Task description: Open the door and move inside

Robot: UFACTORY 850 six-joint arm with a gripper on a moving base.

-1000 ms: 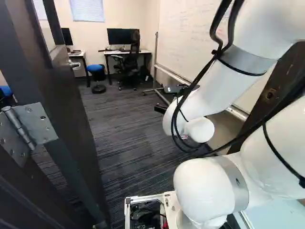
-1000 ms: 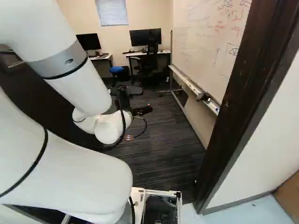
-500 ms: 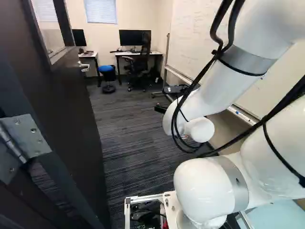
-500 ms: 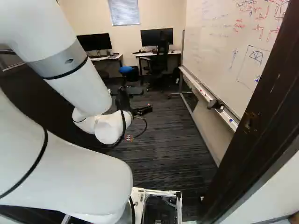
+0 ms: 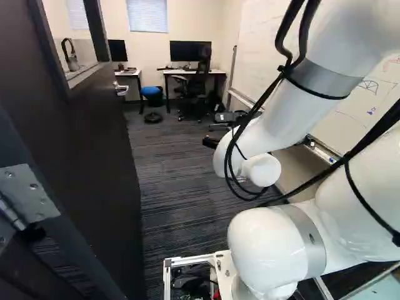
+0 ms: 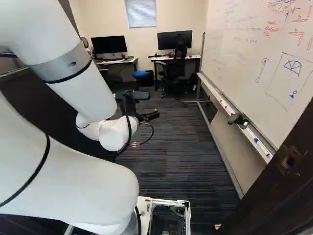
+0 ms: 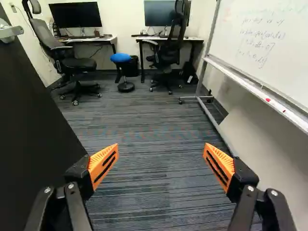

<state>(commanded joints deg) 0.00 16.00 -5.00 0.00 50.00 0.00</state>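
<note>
**Between open door (image 5: 94, 156) and door jamb (image 6: 264, 196): claw (image 6: 150, 116) spread, facing into office**

Door stands wide open at left of left base view, hinge (image 5: 28, 194) close to camera, lever handle (image 5: 122, 89) on its far edge. Jamb at right of right base view, strike plate (image 6: 289, 160) visible. White arm (image 6: 73, 181) reaches ahead over dark striped carpet (image 7: 144, 187). Wrist view: claw (image 7: 161, 159) apart, orange pads (image 7: 103, 163) well separated, carpet visible between them. Door panel beside one finger, handle farther ahead on same side; nothing gripped. Whiteboard (image 7: 269, 48) on opposite side, on wheeled metal stand (image 7: 199, 82), markers on tray. Far wall: two white-topped tables, one (image 7: 89, 40) with black monitor (image 7: 75, 15), other (image 7: 195, 39) with second monitor (image 7: 159, 13). Gray office chair (image 7: 72, 62) by first table, black mesh chair (image 7: 168, 48) at second. Blue-topped stool (image 7: 120, 57) near the gap between tables. Window blind (image 6: 141, 13) above, on far wall.
</note>
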